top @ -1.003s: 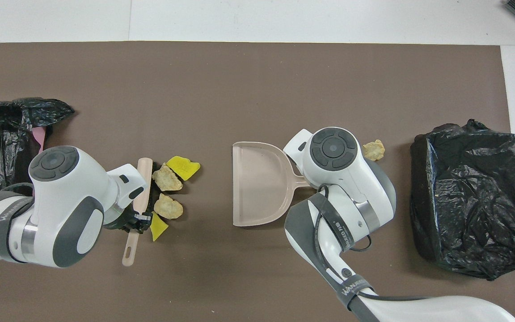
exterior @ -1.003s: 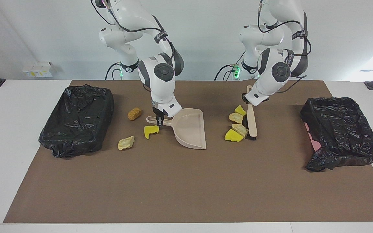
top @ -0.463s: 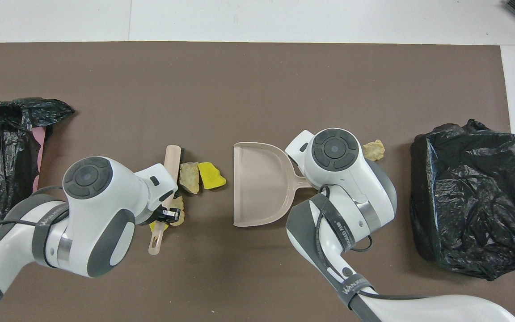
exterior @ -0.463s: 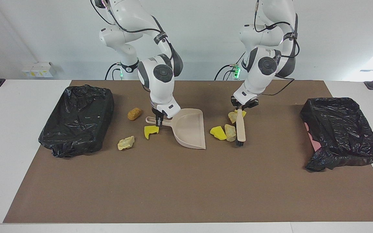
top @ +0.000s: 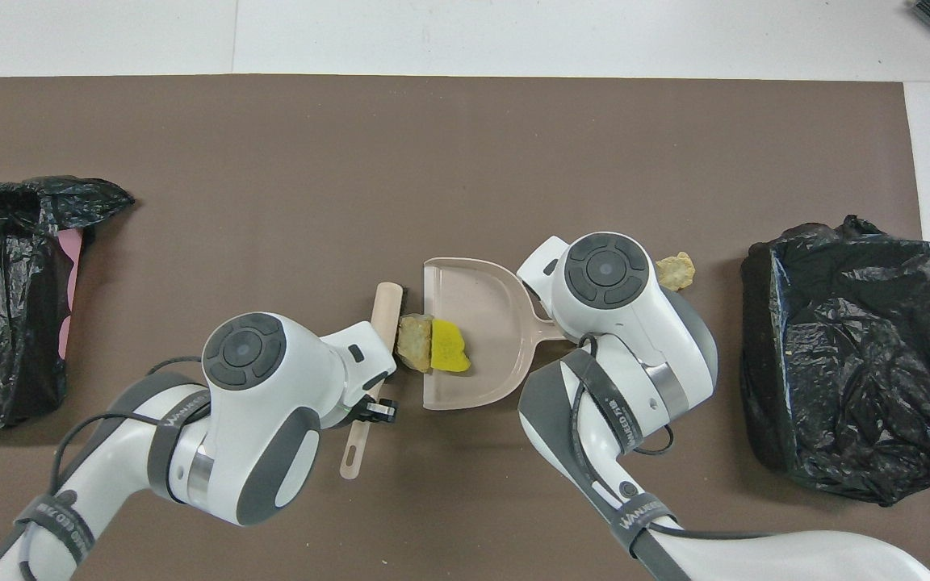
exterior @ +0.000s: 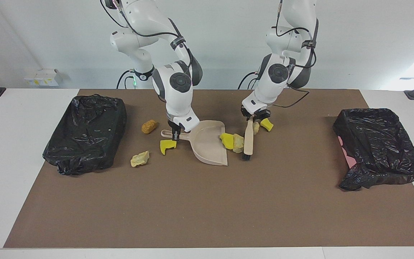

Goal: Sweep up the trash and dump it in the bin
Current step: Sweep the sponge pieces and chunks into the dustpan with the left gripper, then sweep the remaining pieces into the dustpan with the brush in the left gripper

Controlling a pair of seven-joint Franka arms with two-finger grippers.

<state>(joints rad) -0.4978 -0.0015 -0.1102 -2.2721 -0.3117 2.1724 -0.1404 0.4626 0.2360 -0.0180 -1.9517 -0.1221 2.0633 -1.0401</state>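
So at that point my left gripper (exterior: pixel 253 117) was clamped tight on the handle of the little brush (exterior: pixel 248 141), bristle end down on the brown mat (exterior: pixel 207 208), and my right gripper (exterior: pixel 175 135) was pinched shut on the handle of the beige dustpan (exterior: pixel 208 144), holding its open lip flat on the mat and facing the brush.

The brush was pushing two scraps: a yellow sponge chunk (top: pixel 449 355) sat right across the pan's lip and a pale rock-like lump (top: pixel 414 352) was squeezed between it and the bristles. Two more pieces, a small beige lump (exterior: pixel 256 127) and another yellow chunk (exterior: pixel 266 125), lay just beside the brush handle on the left arm's side, so I'd say that stroke missed them.

Three scraps lay on the handle side of the pan: a yellow chunk (exterior: pixel 167 145) under the handle, a beige lump (exterior: pixel 139 158) and a brown peanut-shaped lump (exterior: pixel 149 126), near the black-bagged bin (exterior: pixel 84 133) at the right arm's end. A second bagged bin (exterior: pixel 379 147) sat at the left arm's end.

My take on doing it right: press the lip down hard, keep the brush low and square to the opening, and follow through deep into the pan so nothing rolls out.
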